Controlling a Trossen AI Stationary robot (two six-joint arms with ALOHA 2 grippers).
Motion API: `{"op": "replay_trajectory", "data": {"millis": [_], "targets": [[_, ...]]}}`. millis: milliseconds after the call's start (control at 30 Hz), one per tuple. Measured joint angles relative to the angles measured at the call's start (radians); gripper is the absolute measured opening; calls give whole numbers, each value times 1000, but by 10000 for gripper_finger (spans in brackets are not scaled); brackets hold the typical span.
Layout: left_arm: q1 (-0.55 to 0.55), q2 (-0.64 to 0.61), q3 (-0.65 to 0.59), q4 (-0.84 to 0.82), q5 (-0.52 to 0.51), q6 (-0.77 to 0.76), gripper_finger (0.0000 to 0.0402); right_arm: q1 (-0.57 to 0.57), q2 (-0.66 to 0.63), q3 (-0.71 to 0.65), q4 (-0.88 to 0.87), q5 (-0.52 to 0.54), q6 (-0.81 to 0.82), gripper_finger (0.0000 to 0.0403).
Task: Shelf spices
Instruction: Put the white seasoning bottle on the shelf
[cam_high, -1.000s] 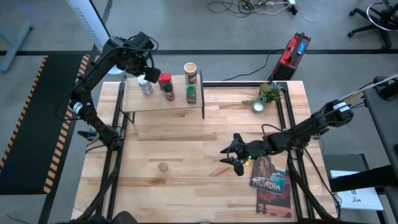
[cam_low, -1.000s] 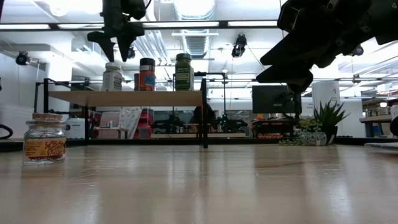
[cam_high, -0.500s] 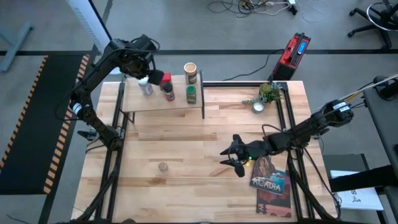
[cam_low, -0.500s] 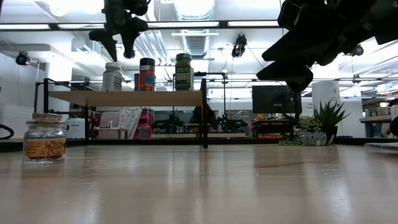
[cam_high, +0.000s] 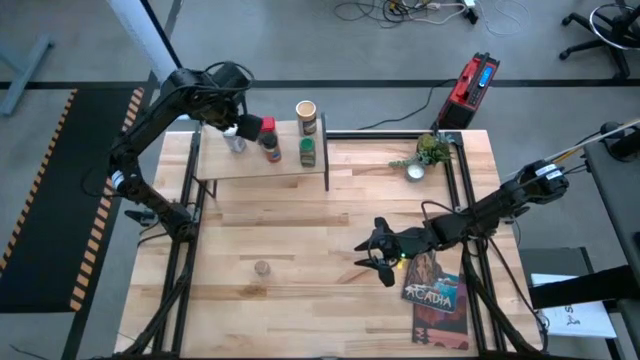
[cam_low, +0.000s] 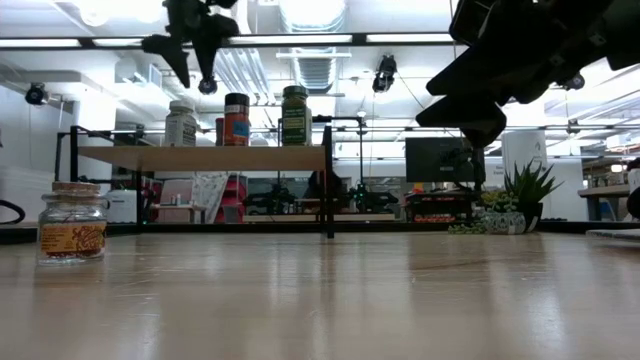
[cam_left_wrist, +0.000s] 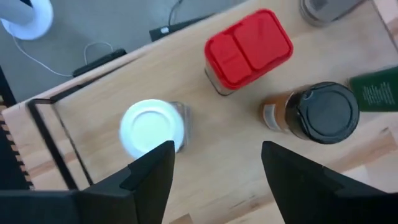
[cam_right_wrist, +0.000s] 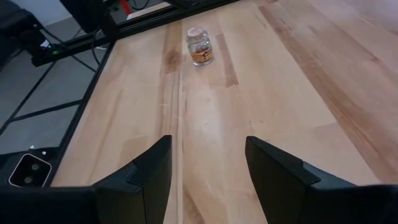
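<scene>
At the upper left of the high view, the shelf (cam_high: 262, 160) carries four of the spices: the white-capped clear jar (cam_high: 236, 141) at its left, the red square tin (cam_high: 265, 127) and the dark-capped brown jar (cam_high: 272, 151) just beside it, and the green-lidded jar (cam_high: 308, 151) further right. The tan cylindrical canister (cam_high: 306, 115) stands at the shelf's back edge in that view; whether it rests on the shelf top cannot be told. One small jar with a tan lid (cam_high: 262, 268) stands alone on the worktop (cam_high: 330, 250) at lower left centre, well apart from the shelf; the low view shows it at far left with a yellow label (cam_low: 71, 223). The left pincer (cam_high: 232, 122) hovers over the shelf's left end, above the white-capped jar, fingers spread wide and empty, as the left wrist view confirms with the white cap (cam_left_wrist: 152, 126) showing just beyond the left finger's tip. The right pincer (cam_high: 378, 255) hangs low over the worktop at centre right, beside the Acadia book (cam_high: 436, 287), likewise wide and empty, facing the lone jar (cam_right_wrist: 199, 46). Judgement: shelving is nearly complete, with the lone jar outstanding. The next move calls for one arm to reach across the bare worktop, close on that jar and carry it to a free spot on the shelf without disturbing its neighbours. The labels are too small to read.
</scene>
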Motion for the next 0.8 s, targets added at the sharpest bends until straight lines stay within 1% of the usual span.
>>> {"op": "replay_trajectory", "data": {"millis": [200, 300, 400, 500, 600, 700, 800], "targets": [[0, -59, -17, 1, -25, -29, 225, 2, 0, 0, 0, 3, 0, 181], [0, -88, -78, 1, -16, -52, 225, 3, 0, 0, 0, 4, 0, 181], [-3, -121, -165, -1, -12, -35, 225, 5, 0, 0, 0, 4, 0, 181], [-3, -159, -237, -1, -72, -31, 224, 6, 0, 0, 0, 4, 0, 181], [-2, -189, -276, -1, -113, -23, 224, 6, 0, 0, 1, 4, 0, 181], [-2, -194, -296, 3, -110, -10, 227, 6, 0, 0, 10, 4, 0, 181], [-2, -189, -297, 13, -96, 6, 237, 6, 0, 0, 19, 4, -2, 181]]}}
